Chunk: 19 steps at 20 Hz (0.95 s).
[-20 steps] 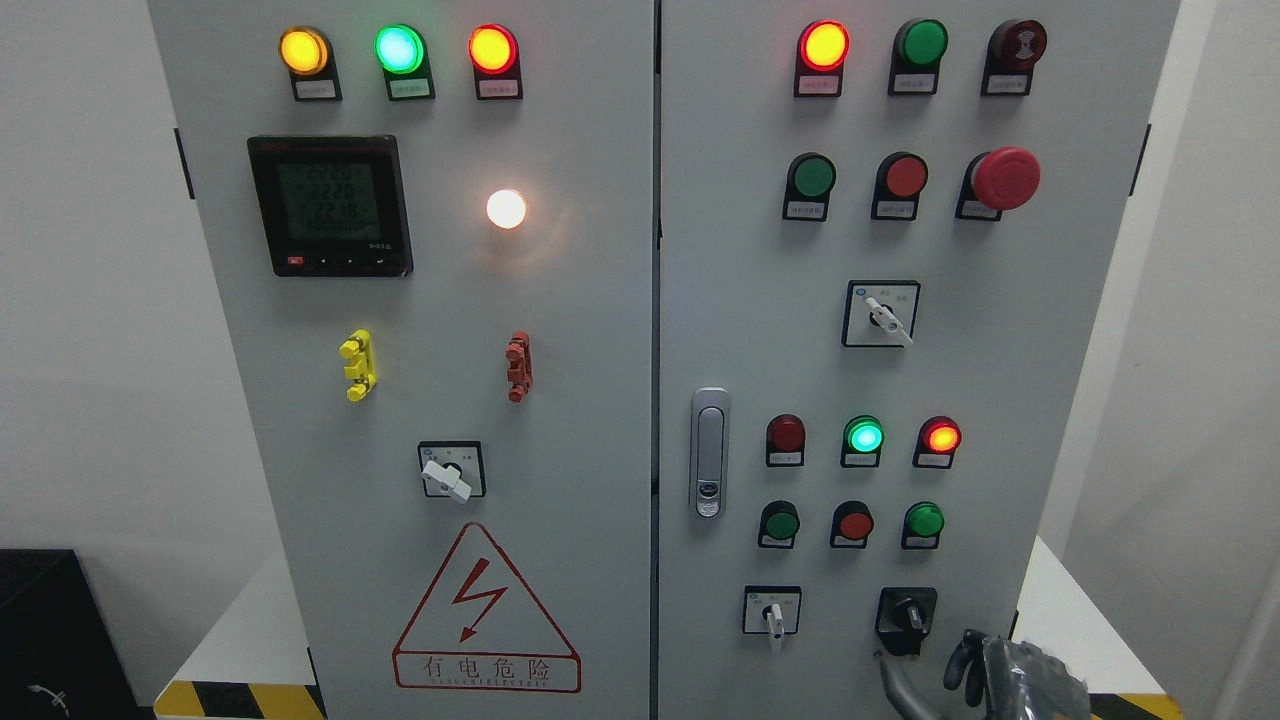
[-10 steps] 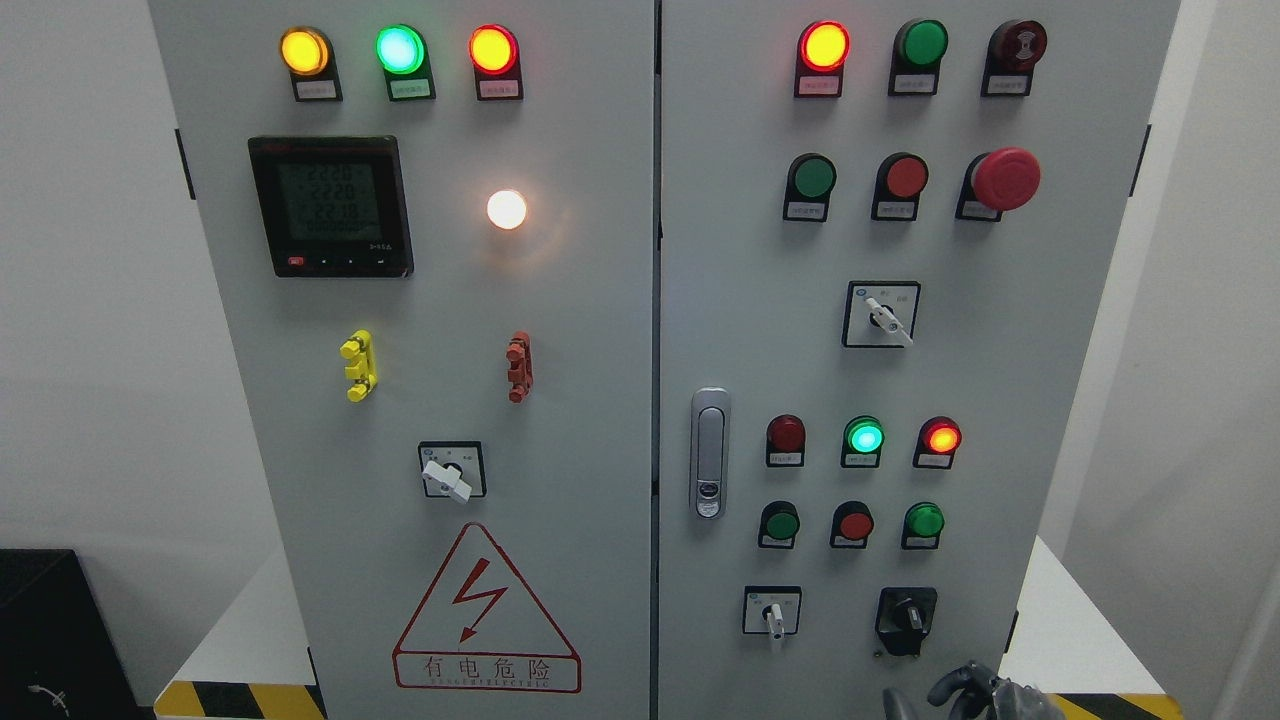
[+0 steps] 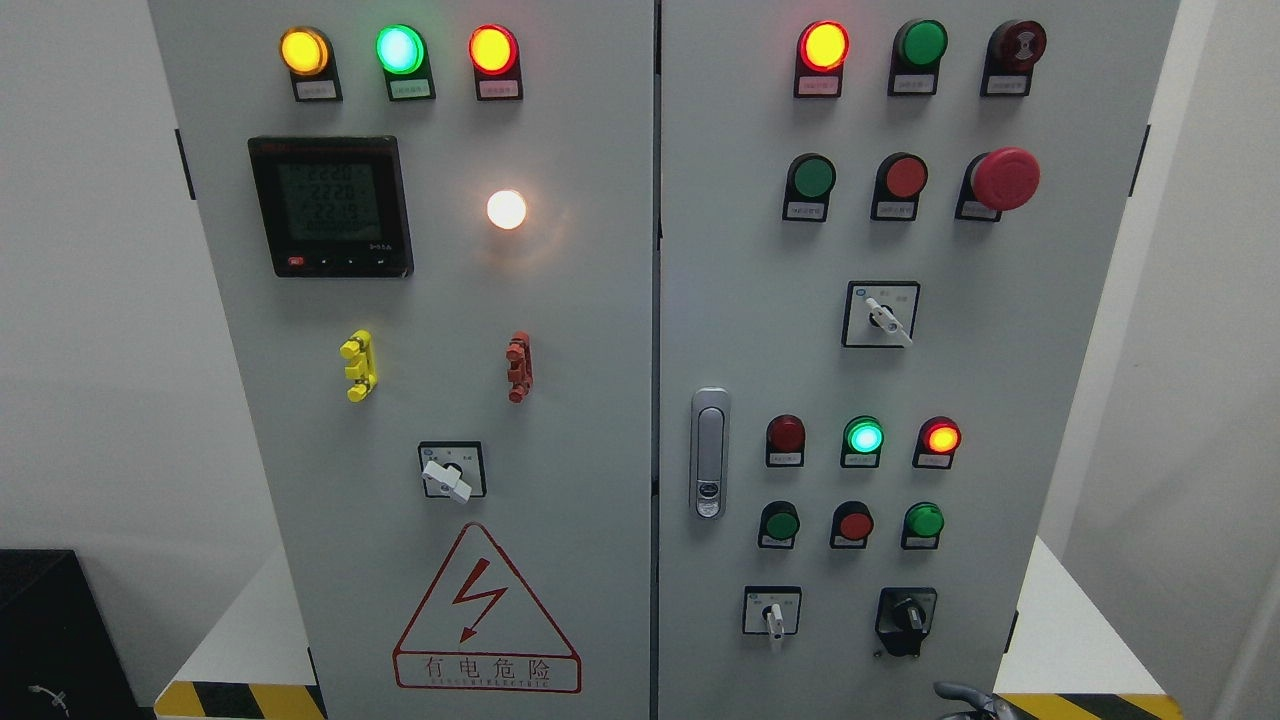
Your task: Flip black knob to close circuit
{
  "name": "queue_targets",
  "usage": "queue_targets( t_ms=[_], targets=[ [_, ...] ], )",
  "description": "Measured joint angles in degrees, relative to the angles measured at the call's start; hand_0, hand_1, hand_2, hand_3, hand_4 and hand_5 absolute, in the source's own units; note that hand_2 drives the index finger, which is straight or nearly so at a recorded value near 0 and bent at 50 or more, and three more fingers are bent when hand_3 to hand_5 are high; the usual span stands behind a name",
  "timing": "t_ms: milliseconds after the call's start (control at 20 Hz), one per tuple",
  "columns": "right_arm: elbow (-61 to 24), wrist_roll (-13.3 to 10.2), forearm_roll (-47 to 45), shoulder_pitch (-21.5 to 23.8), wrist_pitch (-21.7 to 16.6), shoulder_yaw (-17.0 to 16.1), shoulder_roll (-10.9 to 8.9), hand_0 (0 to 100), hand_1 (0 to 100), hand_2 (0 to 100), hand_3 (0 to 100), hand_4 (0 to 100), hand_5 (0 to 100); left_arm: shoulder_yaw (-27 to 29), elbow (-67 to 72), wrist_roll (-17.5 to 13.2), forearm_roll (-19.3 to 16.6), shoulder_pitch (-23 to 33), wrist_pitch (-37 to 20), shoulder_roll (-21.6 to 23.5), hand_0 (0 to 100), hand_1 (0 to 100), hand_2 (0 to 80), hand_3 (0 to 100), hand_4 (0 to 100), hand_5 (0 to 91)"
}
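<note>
Head view of a grey steel control cabinet (image 3: pixel 560 400) with two doors, standing on a white plinth edged in yellow-and-black hazard tape (image 3: pixel 235 698). The task's thing, a small black rotary knob on a black square plate (image 3: pixel 907 617), sits at the lower right corner of the right-hand door, just right of a white-handled selector switch on a white plate (image 3: pixel 772 612) and below a row of three unlit push buttons. Its pointer reads as roughly upright, tilted slightly to the right (the exact position cannot be told at this size).

Only a dark sliver of the robot's right hand (image 3: pixel 968 694) shows at the bottom edge, below the knob and apart from it; whether its fingers are wide or narrow cannot be told. The left hand is out of view.

To do the step well, the hand should approach the knob square to the door, pinch the raised bar from both sides, and turn about the knob's own axis without pushing sideways. It should keep off the neighbouring white-handled selector and the green round button (image 3: pixel 924 521) above.

The cabinet is the only enclosure; both doors are shut, the silver latch handle (image 3: pixel 709 452) lies flat, and its contents are hidden.
</note>
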Motion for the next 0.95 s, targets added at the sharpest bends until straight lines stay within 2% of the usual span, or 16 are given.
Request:
queue_targets(
  t_ms=[150,250,350,500,950],
  targets=[
    [-0.6,3.1,-5.0,1.7,-1.7,0.4,-0.03,0,15,1,12,0,0,0.0,0.0,0.0,0.0,0.0,0.0,0.0,12,56,0.0,0,0,0.0],
    [-0.9,5.1,-7.8,2.6,-2.2,0.6,-0.04,0,12,0,1,0,0,0.0,0.0,0.1,0.0,0.0,0.0,0.0,12,56,0.0,0,0,0.0],
    [-1.0,7.3,-10.1,3.3,-3.0,0.8,-0.04,0,10,0,0,0,0,0.0,0.0,0.2,0.0,0.0,0.0,0.0,12,56,0.0,0,0,0.0],
    [-1.1,9.0,-12.4,4.1,-3.4,1.1,-0.05,0,9,0,0,0,0,0.0,0.0,0.1,0.0,0.0,-0.1,0.0,12,56,0.0,0,0,0.0],
    [-0.8,10.1,-15.5,5.4,-3.8,1.7,-0.1,0,9,0,0,0,0,0.0,0.0,0.0,0.0,0.0,-0.3,0.0,12,56,0.0,0,0,0.0]
  ],
)
